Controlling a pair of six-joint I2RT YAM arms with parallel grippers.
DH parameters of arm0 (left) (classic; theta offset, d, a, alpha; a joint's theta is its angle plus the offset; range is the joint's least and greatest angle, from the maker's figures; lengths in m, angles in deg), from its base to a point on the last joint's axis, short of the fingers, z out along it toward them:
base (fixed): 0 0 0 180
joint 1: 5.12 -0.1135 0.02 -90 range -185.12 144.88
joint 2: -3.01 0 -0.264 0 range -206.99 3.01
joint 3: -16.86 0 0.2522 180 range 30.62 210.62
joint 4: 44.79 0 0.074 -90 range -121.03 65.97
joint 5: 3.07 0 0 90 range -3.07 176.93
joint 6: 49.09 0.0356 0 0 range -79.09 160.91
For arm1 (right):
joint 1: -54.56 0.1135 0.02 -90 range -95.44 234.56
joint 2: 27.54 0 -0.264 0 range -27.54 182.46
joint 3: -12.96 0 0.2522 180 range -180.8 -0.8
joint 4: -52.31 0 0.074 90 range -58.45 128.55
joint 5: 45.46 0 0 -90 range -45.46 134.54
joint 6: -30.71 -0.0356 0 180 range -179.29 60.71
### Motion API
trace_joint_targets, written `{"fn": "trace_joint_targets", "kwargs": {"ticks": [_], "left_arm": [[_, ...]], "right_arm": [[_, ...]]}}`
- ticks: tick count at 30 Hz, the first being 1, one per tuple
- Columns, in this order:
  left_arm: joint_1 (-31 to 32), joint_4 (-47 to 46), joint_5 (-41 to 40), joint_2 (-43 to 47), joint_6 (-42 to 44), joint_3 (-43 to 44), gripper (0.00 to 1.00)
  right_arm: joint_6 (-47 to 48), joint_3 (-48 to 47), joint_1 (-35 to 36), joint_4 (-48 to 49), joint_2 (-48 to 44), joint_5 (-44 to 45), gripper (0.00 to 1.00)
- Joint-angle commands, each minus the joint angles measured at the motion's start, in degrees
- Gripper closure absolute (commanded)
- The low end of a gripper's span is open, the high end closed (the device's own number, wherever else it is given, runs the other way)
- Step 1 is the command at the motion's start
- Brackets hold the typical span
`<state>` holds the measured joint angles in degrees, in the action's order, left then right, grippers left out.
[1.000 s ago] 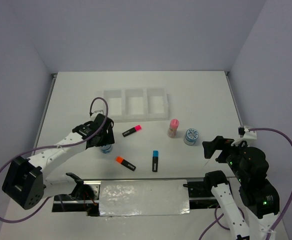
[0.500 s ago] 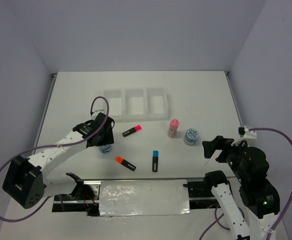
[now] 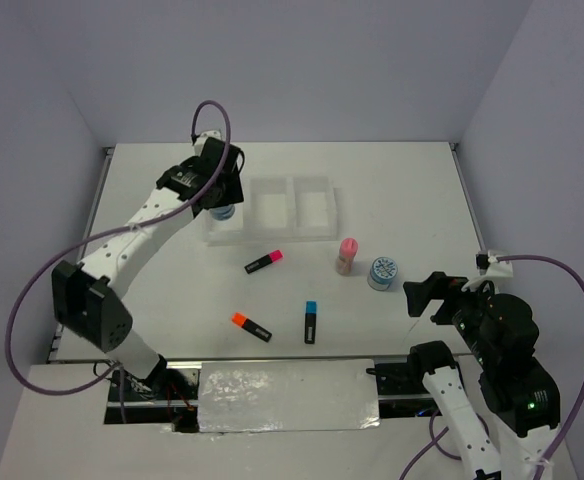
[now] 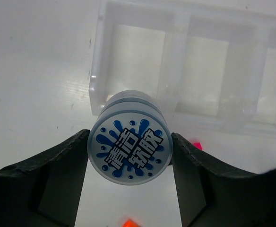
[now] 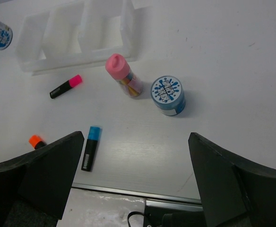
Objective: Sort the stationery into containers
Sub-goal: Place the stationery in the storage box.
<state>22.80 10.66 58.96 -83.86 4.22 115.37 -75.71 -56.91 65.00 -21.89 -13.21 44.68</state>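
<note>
From above, the left gripper and its jar cover the left compartment of the tray. At the left wrist, the tray's right compartment runs off the edge; the pink marker and orange marker show only slivers. The right gripper's finger hides the orange marker's body.

White table: rectangular, matte, faint grain visible in right wrist view. Back wall, left wall, right wall: plain, pale lavender-grey, enclosing table on three sides. Side walls shaded darker than back wall. Wrinkled reflective silver strip along near table edge. Light diffuse, even; shadows soft, short.
</note>
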Motion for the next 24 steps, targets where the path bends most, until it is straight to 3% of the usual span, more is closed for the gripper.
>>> {"fn": "trace_joint_targets", "kwargs": {"ticks": [1, 4, 11, 24], "left_arm": [[-2.7, -1.1, -1.5, -6.6, 4.5, 8.7, 1.00], [-5.5, -1.1, -0.6, -12.4, 5.2, 13.2, 1.00], [-10.0, -7.5, 6.0, -20.7, 6.0, 14.4, 1.00], [-10.3, -13.7, 7.7, -24.2, 6.1, 13.2, 1.00]], "right_arm": [[1.1, -0.5, 0.8, 2.2, 0.9, -0.9, 0.00], [1.0, 0.0, 1.4, 2.2, 0.6, -0.8, 0.00], [1.0, 2.6, 2.7, 3.7, 1.4, -1.8, 0.00], [1.1, 2.3, 3.5, 4.3, 4.0, -1.5, 0.00]]}}
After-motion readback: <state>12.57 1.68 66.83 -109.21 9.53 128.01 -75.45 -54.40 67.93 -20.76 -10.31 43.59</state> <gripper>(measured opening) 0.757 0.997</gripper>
